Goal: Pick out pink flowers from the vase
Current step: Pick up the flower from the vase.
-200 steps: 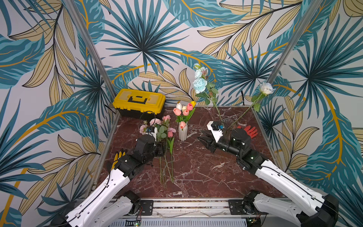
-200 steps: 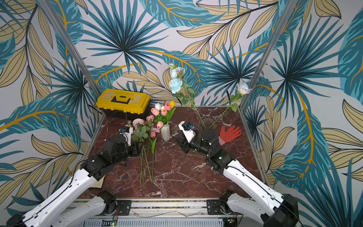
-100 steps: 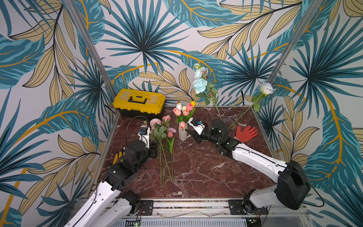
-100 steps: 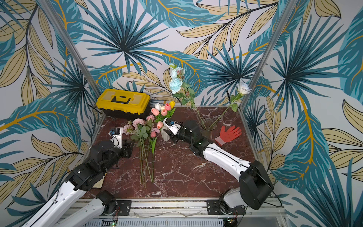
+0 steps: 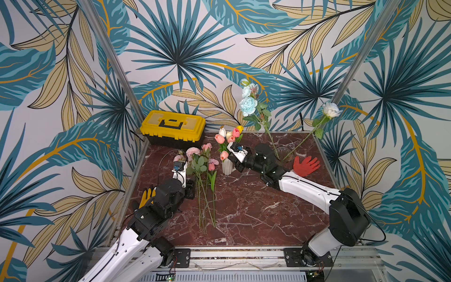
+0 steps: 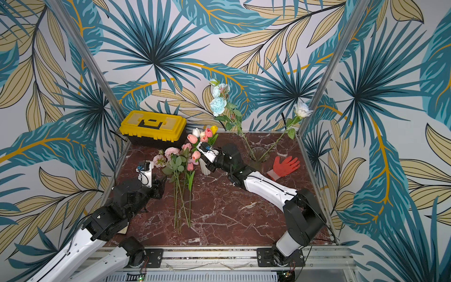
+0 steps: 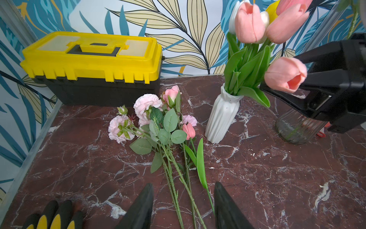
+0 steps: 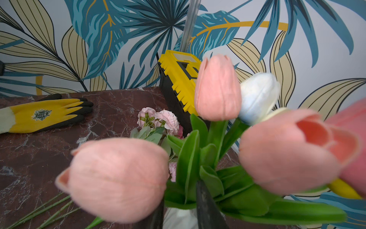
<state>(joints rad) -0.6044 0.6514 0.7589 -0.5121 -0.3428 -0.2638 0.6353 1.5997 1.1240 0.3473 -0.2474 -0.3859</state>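
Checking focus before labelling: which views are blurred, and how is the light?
Right wrist view: the near tulips are blurred, the glove behind sharp. Left wrist view: the laid flowers and toolbox are sharp. Both top views: even light, no glare on the table.
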